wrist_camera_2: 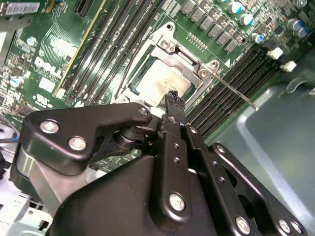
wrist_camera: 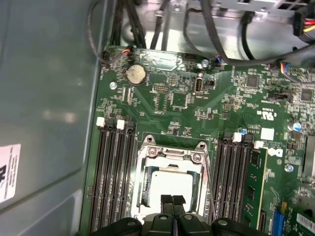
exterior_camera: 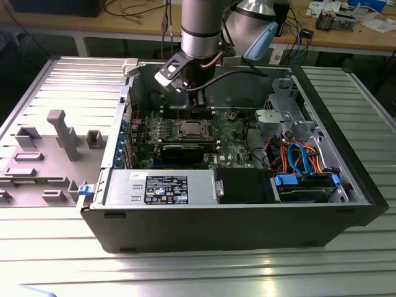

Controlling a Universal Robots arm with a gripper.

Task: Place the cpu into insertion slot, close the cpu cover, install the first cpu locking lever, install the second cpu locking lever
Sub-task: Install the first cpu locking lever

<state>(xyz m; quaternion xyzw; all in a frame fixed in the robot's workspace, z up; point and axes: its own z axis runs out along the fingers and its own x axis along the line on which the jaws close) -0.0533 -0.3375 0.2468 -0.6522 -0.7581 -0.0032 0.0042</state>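
Note:
The cpu [wrist_camera: 171, 186] lies flat in the insertion slot [exterior_camera: 190, 129] on the green motherboard [wrist_camera: 167, 98], its silver top showing through the window of the cpu cover [wrist_camera: 170, 156]. That cover lies down around the cpu [wrist_camera_2: 162, 78]. A thin metal locking lever [wrist_camera_2: 237, 92] runs along one side of the socket and sticks out past its corner; another lever [wrist_camera_2: 132, 66] runs along the adjacent side. My gripper [wrist_camera: 172, 200] hangs just above the cpu's edge, its two black fingertips pressed together with nothing between them. In the second wrist view the gripper [wrist_camera_2: 171, 96] points down at the cover's rim.
Black memory slots [wrist_camera: 114, 172] flank the socket on both sides. The open computer case [exterior_camera: 346, 179] has steel walls around the board, a power supply [exterior_camera: 164, 187] in front, and a drive cage with cables [exterior_camera: 297, 154] at the exterior view's right. A grey tray with raised holders lies at the left.

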